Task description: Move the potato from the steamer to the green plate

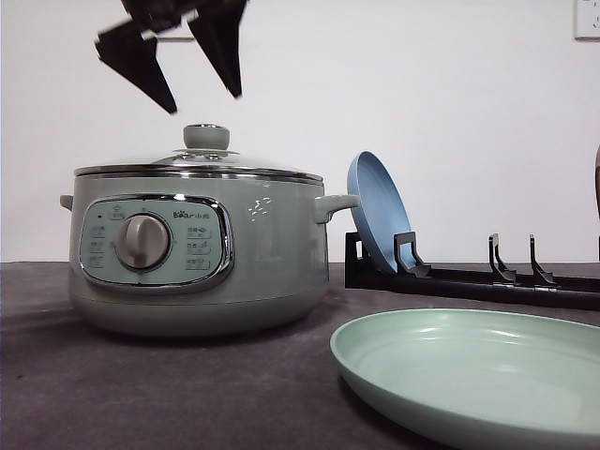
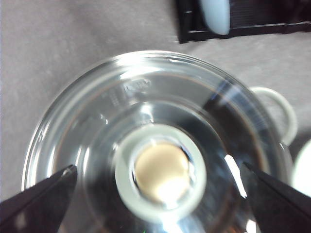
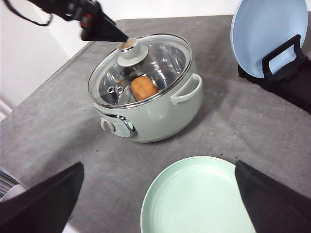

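The steamer point(image 1: 197, 253) stands at the left of the table with its glass lid point(image 2: 97, 121) on. Through the lid I see the potato point(image 3: 144, 88) lying inside. My left gripper point(image 1: 202, 101) hangs open just above the lid knob point(image 1: 206, 136), its fingers point(image 2: 39, 201) spread on either side of the knob point(image 2: 160, 172). The green plate point(image 1: 469, 375) lies empty at the front right. My right gripper point(image 3: 159, 166) is open, high above the plate's point(image 3: 194, 199) near side, holding nothing.
A blue plate point(image 1: 375, 211) leans upright in a black rack point(image 1: 469, 277) behind the green plate, right of the steamer's side handle point(image 1: 336, 204). The table's edge point(image 3: 43, 87) runs beyond the steamer in the right wrist view.
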Robot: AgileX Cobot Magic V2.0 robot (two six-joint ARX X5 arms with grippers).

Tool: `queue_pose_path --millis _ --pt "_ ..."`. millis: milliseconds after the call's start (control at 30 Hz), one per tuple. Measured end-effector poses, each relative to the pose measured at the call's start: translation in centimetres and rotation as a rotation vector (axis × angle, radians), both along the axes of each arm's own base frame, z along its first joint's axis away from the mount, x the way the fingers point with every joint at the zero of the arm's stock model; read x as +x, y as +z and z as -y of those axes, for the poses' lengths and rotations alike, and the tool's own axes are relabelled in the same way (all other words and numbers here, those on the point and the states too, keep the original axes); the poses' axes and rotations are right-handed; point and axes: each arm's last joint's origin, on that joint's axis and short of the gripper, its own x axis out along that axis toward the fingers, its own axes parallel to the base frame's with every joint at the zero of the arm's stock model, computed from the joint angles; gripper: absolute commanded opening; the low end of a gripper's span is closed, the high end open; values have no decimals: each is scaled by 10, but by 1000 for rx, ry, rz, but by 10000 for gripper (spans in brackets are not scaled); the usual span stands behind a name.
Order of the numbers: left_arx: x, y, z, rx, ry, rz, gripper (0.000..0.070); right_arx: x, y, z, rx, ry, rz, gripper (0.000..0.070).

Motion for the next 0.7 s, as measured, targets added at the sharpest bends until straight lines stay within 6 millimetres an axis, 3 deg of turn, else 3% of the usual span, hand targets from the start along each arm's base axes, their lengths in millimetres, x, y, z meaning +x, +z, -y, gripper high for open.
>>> queue_pose_path --millis 433,567,700 --pt "13 -20 6 33 -15 -48 667 0 0 0 0 0 -1 630" --pt "12 -20 5 34 -15 -50 582 0 0 0 -1 0 -1 630" --pt "11 -21 5 42 -15 -68 581 0 0 0 -1 0 -1 630"
